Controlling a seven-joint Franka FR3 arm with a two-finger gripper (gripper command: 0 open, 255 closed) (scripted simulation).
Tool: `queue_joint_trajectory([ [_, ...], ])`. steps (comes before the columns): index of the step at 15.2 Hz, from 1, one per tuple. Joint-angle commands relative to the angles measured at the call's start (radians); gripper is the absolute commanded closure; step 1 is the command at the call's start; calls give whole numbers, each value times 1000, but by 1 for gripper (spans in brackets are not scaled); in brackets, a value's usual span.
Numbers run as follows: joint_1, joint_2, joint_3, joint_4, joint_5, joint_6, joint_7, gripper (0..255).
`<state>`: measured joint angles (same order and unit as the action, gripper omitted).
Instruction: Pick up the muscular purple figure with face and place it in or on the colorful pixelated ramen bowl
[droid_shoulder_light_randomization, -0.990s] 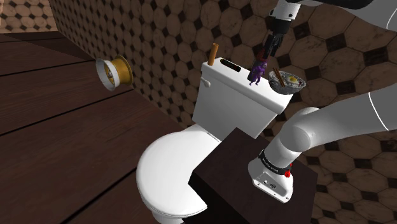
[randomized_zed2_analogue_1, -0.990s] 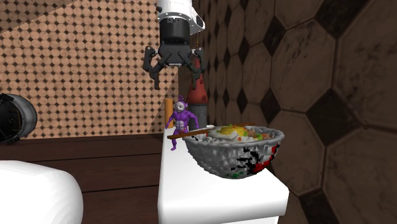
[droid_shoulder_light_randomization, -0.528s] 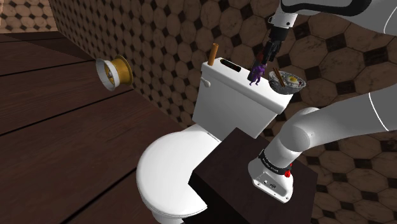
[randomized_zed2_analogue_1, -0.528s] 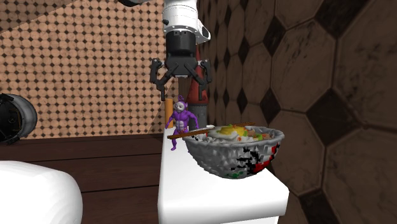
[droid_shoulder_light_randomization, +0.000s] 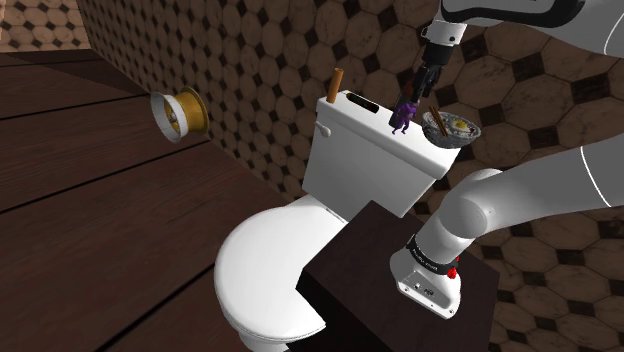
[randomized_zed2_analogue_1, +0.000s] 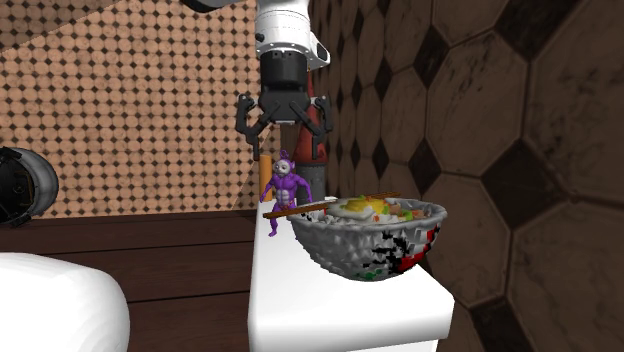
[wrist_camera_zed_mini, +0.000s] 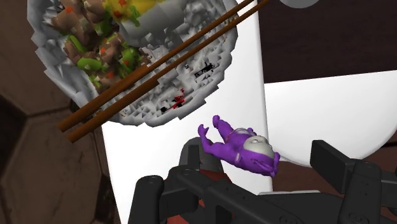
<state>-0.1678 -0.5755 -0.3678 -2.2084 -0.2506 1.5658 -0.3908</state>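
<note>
We saw a white toilet tank (droid_shoulder_light_randomization: 365, 150) whose flat lid carried everything that mattered. On it sat the grey pixelated ramen bowl (randomized_zed2_analogue_1: 365, 245), heaped with coloured toppings. The black gripper (randomized_zed2_analogue_1: 283, 135) hung at twelve o'clock above the figure, fingers spread wide and holding nothing. The purple muscular figure (randomized_zed2_analogue_1: 285, 190) stood upright on the lid, at nine o'clock from the bowl in the second exterior view, just beside it and close to the lid's edge. Brown chopsticks (randomized_zed2_analogue_1: 325, 207) lay across the bowl. Their ends seemed to cross the figure in that view, though the wrist view showed them apart.

We judged the descent risky. A finger landing on the head or an arm could tip the small figure off the lid. The finger nearer the bowl could catch its rim or the chopsticks.
</note>
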Motion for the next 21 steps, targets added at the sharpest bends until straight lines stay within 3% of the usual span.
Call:
queue_joint_trajectory([
  [1,0,7,-2,-15,2,-4,1,255],
  [10,-1,5,-3,-15,1,-5,-1,255],
  [21,8,35,14,154,18,-145,-17,255],
])
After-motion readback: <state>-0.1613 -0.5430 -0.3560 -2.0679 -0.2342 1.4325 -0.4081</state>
